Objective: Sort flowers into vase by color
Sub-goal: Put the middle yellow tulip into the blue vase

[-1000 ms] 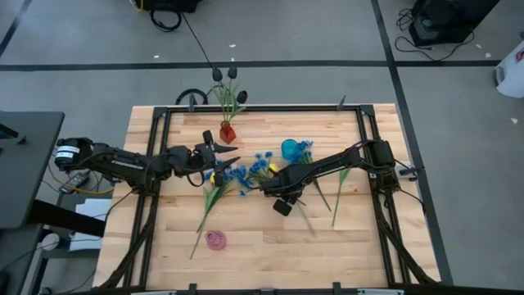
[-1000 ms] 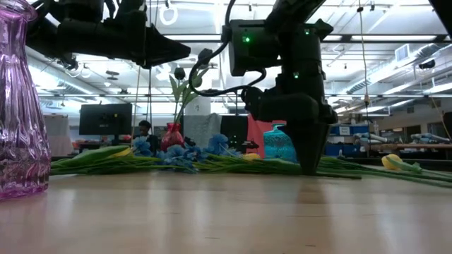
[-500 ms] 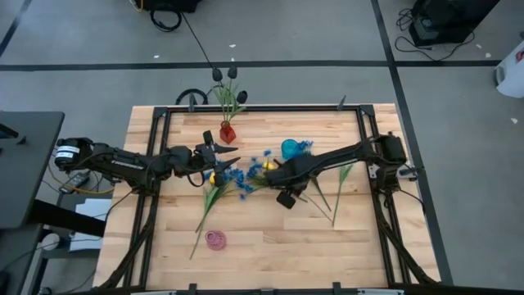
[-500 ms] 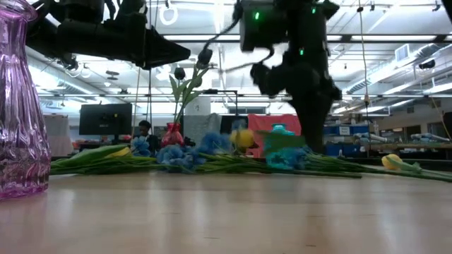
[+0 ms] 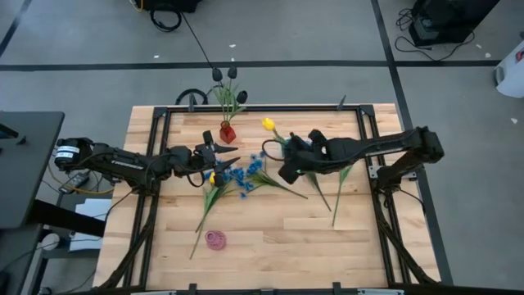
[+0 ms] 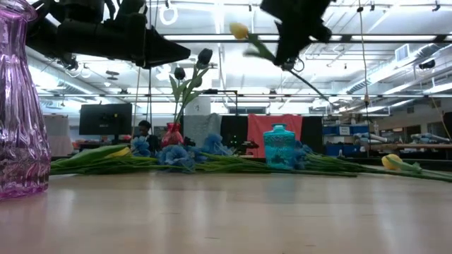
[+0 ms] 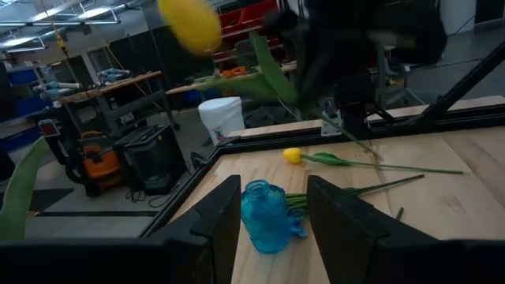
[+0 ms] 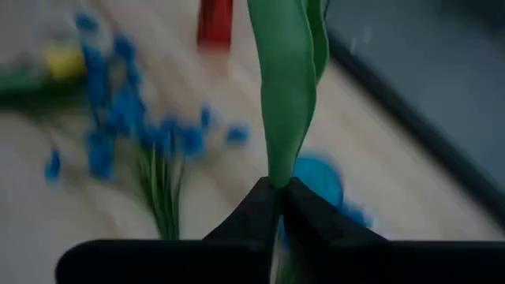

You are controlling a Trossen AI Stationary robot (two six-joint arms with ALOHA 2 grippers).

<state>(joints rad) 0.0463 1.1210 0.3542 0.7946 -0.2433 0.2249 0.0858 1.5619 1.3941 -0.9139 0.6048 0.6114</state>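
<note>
- Close to the front edge of the table [image 5: 270,254] stands a pink glass vase [image 6: 20,106]. Nothing is in it.
- A bit farther in, flowers lie flat on the wood: bunches of small blue blossoms [image 5: 241,174], a yellow tulip [image 5: 213,177] beside them, and a few long green stems [image 5: 337,192] off to the right.
- The left gripper [image 5: 232,155] hangs over the left part of that pile. Its two fingers [image 7: 217,221] stand partly apart, and there is nothing between them.
- The right gripper [image 5: 288,171] is up in the air over the middle of the table. Its fingers [image 8: 268,207] are pinched tight on the stem of another yellow tulip, the held tulip [image 5: 268,124]. This flower is off the table, and its yellow head points toward the far side. From the table-level camera it shows high up, above everything else [image 6: 239,30].
- Under the right arm stands a small blue vase [image 6: 280,147], with nothing in it that I can see.
- Near the far edge is a little red vase [image 5: 227,132]. Dark tulips [image 5: 228,75] already stand in it, sticking up tall.
- Far behind the table, a person [image 6: 144,128] sits by a screen.
</note>
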